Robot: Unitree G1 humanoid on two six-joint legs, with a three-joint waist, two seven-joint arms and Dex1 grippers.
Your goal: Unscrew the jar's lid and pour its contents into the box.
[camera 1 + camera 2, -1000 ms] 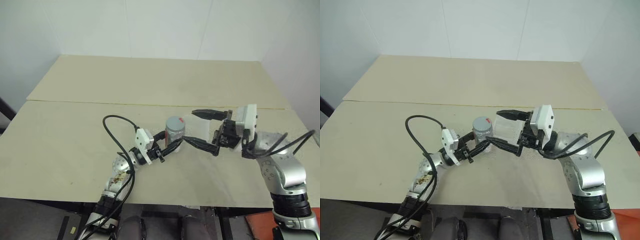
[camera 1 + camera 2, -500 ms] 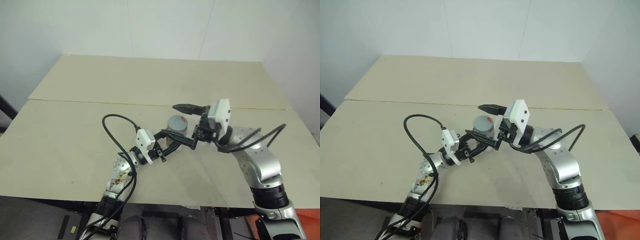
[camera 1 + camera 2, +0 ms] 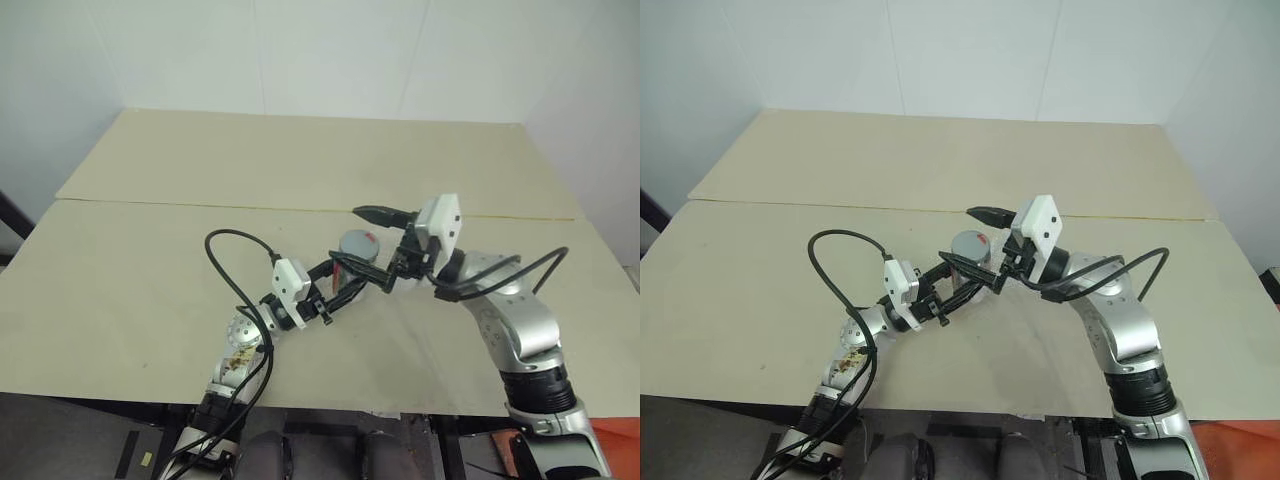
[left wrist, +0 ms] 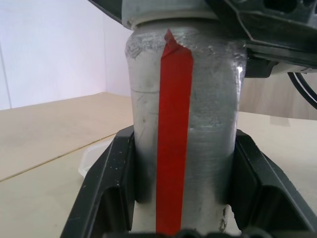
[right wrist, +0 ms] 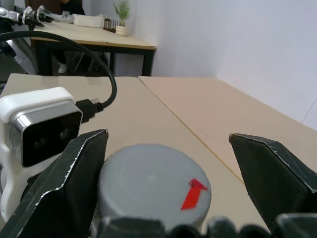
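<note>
1 jar (image 4: pixel 183 144), 1 lid (image 5: pixel 153 181), maybe 1 box (image 4: pixel 91 156)

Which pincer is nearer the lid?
Right. The right pincer is open, straddling the lid; the left pincer is lower, shut on the jar body.

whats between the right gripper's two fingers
The lid on the jar sits between the open fingers of the right gripper, as the right wrist view shows.
</note>
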